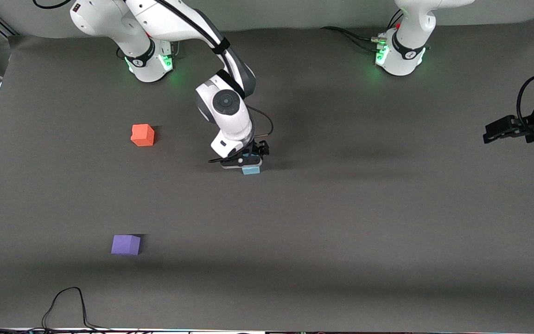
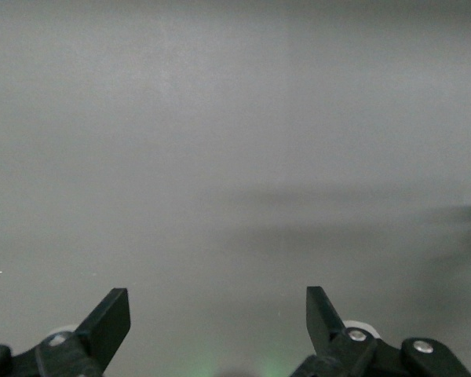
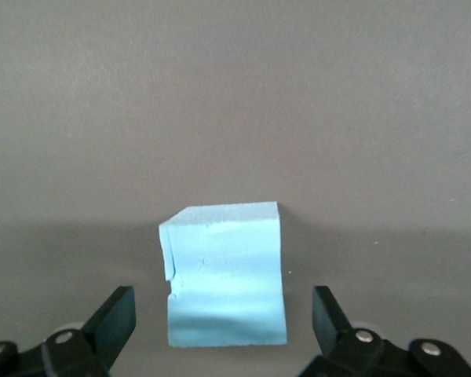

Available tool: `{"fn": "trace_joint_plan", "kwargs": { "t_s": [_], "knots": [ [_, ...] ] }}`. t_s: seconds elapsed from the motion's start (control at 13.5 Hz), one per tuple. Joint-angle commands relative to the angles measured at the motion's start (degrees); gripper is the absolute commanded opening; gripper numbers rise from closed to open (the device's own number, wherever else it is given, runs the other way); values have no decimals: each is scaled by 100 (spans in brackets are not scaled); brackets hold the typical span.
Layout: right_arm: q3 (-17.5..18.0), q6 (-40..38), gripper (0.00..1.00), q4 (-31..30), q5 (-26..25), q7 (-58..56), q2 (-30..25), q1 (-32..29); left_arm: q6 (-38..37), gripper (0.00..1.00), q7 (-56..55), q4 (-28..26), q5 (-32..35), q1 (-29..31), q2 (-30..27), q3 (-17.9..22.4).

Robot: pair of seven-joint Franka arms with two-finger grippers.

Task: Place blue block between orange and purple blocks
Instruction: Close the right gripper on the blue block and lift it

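Note:
The light blue block rests on the dark mat near the table's middle. My right gripper is low over it, open. In the right wrist view the blue block lies between the spread fingers, with a gap on each side. The orange block sits toward the right arm's end of the table. The purple block sits nearer to the front camera than the orange one. My left gripper waits open at the left arm's end of the table; its wrist view shows its gripper over bare mat.
A black cable loops on the mat at the edge nearest the front camera, close to the purple block. The two arm bases stand along the table's farthest edge.

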Motion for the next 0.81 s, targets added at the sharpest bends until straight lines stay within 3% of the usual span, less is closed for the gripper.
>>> {"fn": "trace_joint_plan", "kwargs": {
  "t_s": [0.0,0.07,0.15,0.22,0.3,0.52,0.74],
  "knots": [
    [-95,399,97,-190,56,141,77,157,16,100,-84,-265,68,-164,-311,39],
    [-95,443,79,-190,56,141,104,157,25,100,-137,-265,68,-173,-311,30],
    [-95,444,55,-190,56,141,87,148,16,100,-163,-265,77,-173,-311,21],
    [-112,435,39,-199,56,141,52,139,25,100,-164,-265,68,-164,-311,21],
    [-130,418,31,-199,56,141,17,130,25,100,-164,-265,68,-164,-311,21],
    [-393,95,31,-217,56,36,-307,113,25,100,-137,-282,77,-164,-302,21],
    [-1103,-1151,31,-208,47,-787,-1167,95,34,100,-85,-344,77,-164,-311,4]
  ]
}}
